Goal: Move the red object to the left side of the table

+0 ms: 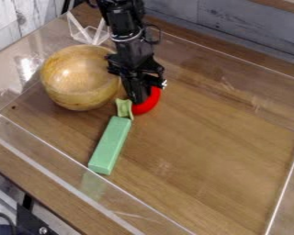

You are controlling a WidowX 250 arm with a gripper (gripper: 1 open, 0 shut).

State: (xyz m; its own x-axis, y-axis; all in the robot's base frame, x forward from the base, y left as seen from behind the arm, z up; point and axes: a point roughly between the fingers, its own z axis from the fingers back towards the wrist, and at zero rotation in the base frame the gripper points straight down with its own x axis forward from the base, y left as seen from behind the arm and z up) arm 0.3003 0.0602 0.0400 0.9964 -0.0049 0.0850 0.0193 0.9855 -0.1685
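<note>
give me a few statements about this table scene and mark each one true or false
1. The wooden bowl is beside the red object, not under it. True.
2. The long green block lies inside the wooden bowl. False: it lies on the brown tabletop.
3. The hand is down at the red object. True.
4. The red object is larger than the wooden bowl. False: it is much smaller.
5. The small light green piece is right by the red object. True.
6. The tabletop is bright blue. False: it is brown wood grain.
</note>
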